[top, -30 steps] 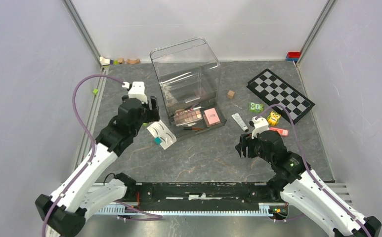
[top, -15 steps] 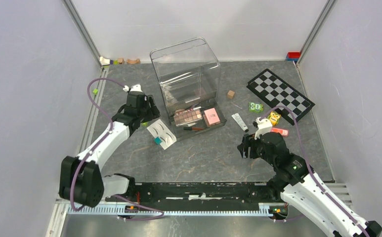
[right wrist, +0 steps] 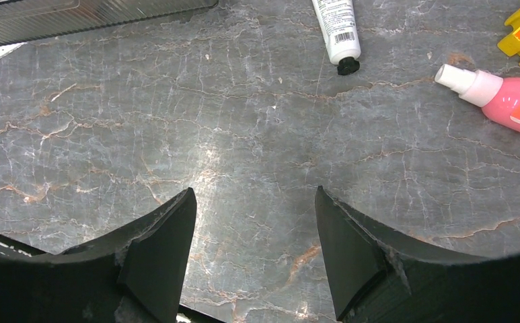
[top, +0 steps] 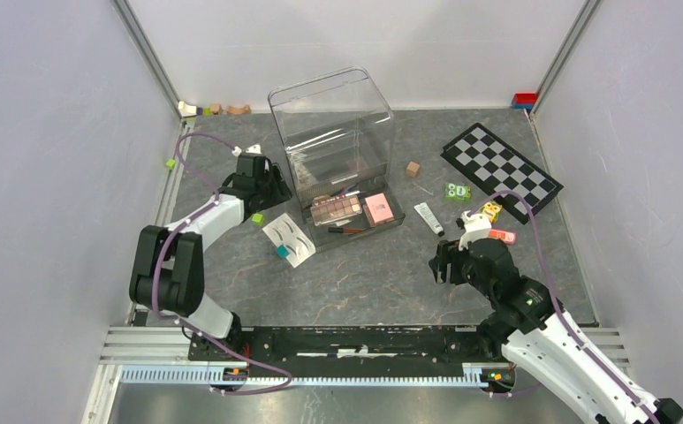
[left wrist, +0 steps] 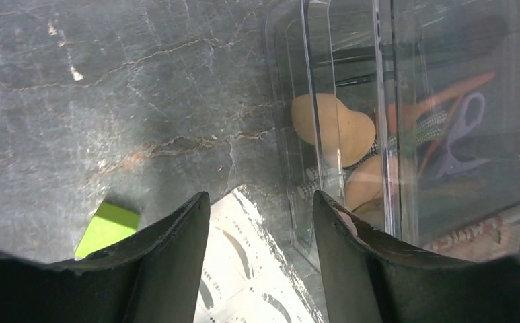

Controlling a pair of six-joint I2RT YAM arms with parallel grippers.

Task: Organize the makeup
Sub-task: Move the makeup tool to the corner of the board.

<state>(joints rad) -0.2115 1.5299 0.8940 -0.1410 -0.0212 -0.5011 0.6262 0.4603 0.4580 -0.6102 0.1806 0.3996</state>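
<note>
The left gripper [top: 269, 189] hangs low beside the clear box [top: 333, 106], its jaws spread with nothing between them. A corner of the white eyebrow card [top: 289, 238] lies under them, and a green cube [top: 256, 218] sits just beside it. Through the box wall show a peach sponge [left wrist: 331, 128] and lilac scissors [left wrist: 462, 131]; the dark sticks near them may be brush handles, but they are too blurred to tell. A brown palette [top: 336, 208] and a pink compact [top: 379, 209] lie side by side at the box's front. The right gripper [top: 439, 265] hovers over the grey table [right wrist: 243, 121] with its jaws spread and empty. A white tube [right wrist: 336, 20] and a pink bottle [right wrist: 512, 101] lie ahead of it.
</note>
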